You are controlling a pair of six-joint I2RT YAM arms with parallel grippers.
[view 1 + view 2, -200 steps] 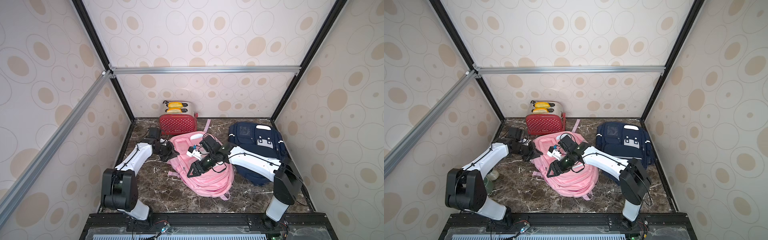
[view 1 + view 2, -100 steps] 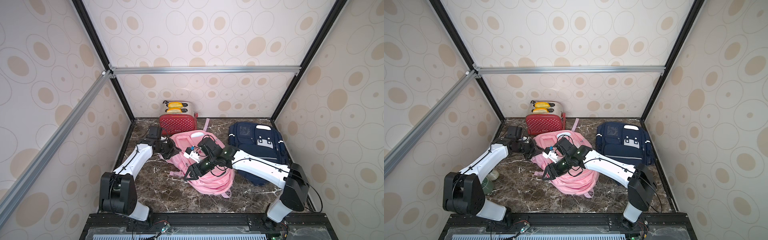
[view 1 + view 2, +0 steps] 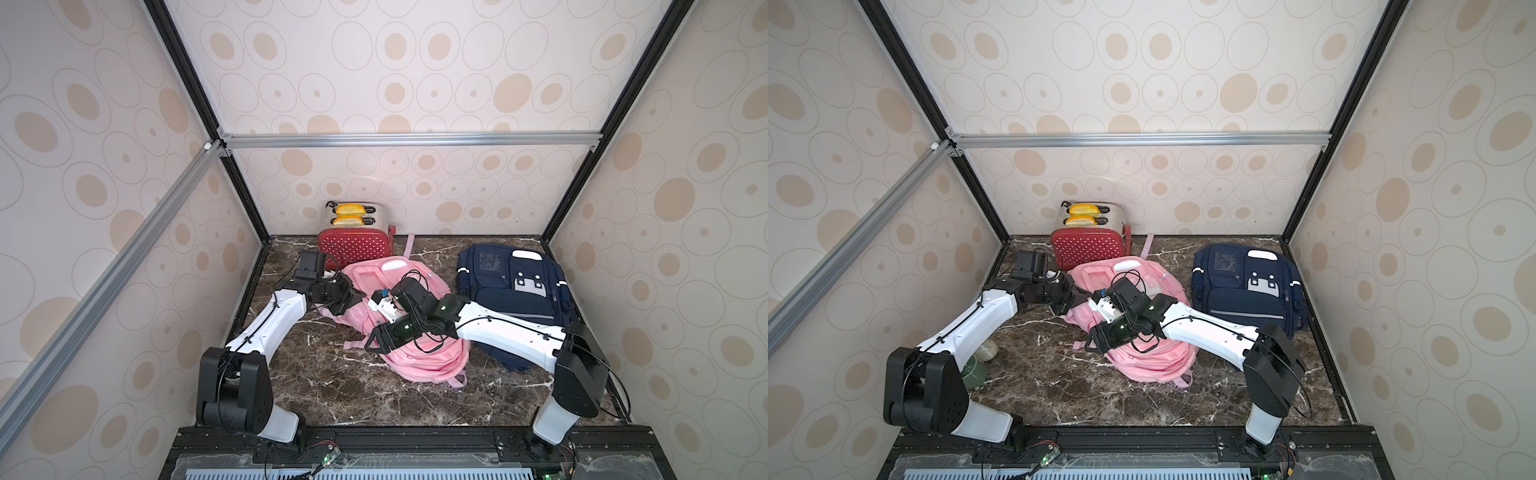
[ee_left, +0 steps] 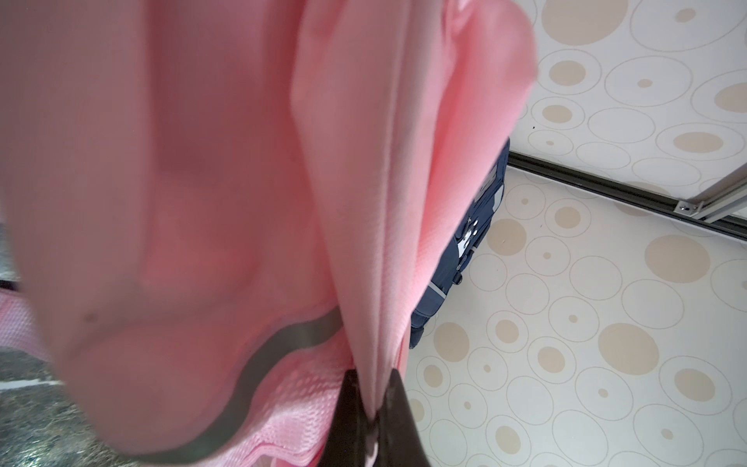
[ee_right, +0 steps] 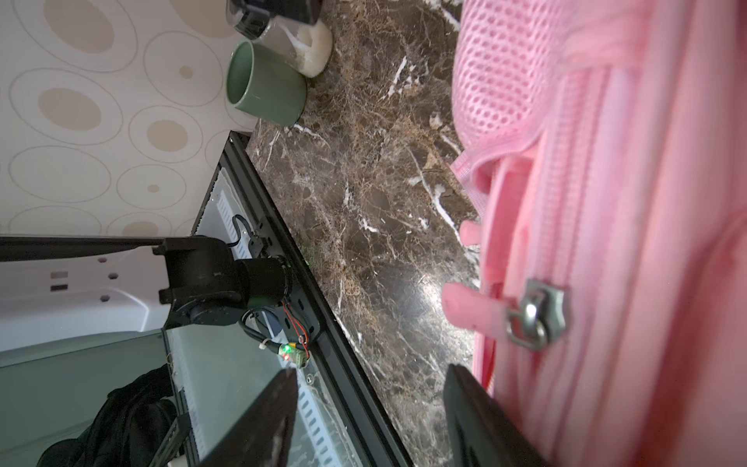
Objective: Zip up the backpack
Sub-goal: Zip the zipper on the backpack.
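Pink bag [image 3: 419, 363] seems soft and light, so it may slide; left hand [image 4: 372, 386] pinches its cloth, while the open right hand [image 5: 370, 382] should take the pull tab [image 5: 473, 309].

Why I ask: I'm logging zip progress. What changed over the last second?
The open right pincer crept slightly toward the robot's left along the edge of the pink fabric backpack, gripping nothing. The left pincer stayed shut on its fabric; the navy backpack and red dotted toaster did not move.
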